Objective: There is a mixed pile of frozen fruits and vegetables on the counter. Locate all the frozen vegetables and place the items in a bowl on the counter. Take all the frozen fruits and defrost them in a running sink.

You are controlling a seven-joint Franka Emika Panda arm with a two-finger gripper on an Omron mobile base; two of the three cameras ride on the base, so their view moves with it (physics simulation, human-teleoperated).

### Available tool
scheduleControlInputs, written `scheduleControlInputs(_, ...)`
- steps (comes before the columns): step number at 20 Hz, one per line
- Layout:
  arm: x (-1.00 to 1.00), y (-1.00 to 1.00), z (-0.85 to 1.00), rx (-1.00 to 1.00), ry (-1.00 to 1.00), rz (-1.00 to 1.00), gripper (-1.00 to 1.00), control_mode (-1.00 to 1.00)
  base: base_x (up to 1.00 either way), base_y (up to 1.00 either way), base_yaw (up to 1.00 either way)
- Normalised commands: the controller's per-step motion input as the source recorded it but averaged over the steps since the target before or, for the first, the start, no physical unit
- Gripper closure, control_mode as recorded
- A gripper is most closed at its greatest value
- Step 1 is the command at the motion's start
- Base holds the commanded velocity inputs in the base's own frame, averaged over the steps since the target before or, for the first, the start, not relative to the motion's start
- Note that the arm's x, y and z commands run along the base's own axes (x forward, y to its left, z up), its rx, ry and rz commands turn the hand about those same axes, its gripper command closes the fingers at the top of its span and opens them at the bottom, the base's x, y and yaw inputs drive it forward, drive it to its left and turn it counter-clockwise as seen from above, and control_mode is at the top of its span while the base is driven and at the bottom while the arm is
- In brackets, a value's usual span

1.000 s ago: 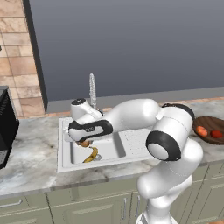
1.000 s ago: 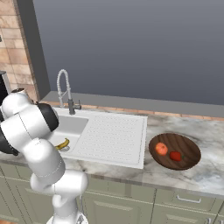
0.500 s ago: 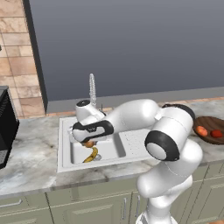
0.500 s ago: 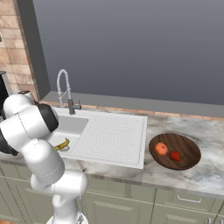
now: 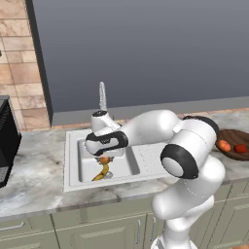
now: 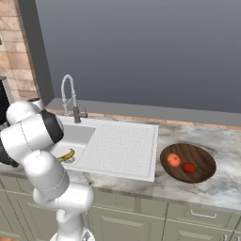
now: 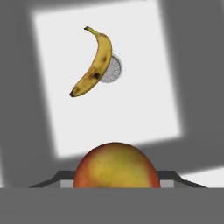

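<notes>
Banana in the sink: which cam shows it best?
Hand view: the banana lies whole on the basin floor, over the drain. In the left base view the gripper hides its upper part; in the right base view the arm hides one end.

A grey wall (image 5: pixel 146 48) runs behind the worktop, meeting tan and brown brick tiles (image 5: pixel 17 58) at the left corner, with a dark upright strip (image 6: pixel 28 52) between them. A low grey ledge (image 6: pixel 155 112) lines the foot of the wall, a thin band of brick under it. A black appliance (image 5: pixel 7 141) stands at the far left. Beige-green cabinets (image 6: pixel 141 221) sit below, one drawer with a metal handle (image 6: pixel 203 215). A round metal drain (image 7: pixel 111 69) lies on the white floor.
</notes>
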Motion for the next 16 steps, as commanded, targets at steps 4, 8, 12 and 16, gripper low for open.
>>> scheduleControlInputs(4,0.14,-0.10,-0.11,0.00,0.03,-0.02,1.00,-1.00,0.00,0.00,0.00)
scheduleControlInputs(8,0.14,-0.01,-0.14,0.00,0.02,-0.02,1.00,-1.00,0.00,0.00,0.00)
scheduleControlInputs(12,0.13,0.00,-0.14,0.00,0.02,-0.01,1.00,-1.00,0.00,0.00,0.00)
scheduleControlInputs(16,0.12,0.00,-0.15,0.00,0.02,-0.02,1.00,-1.00,0.00,0.00,0.00)
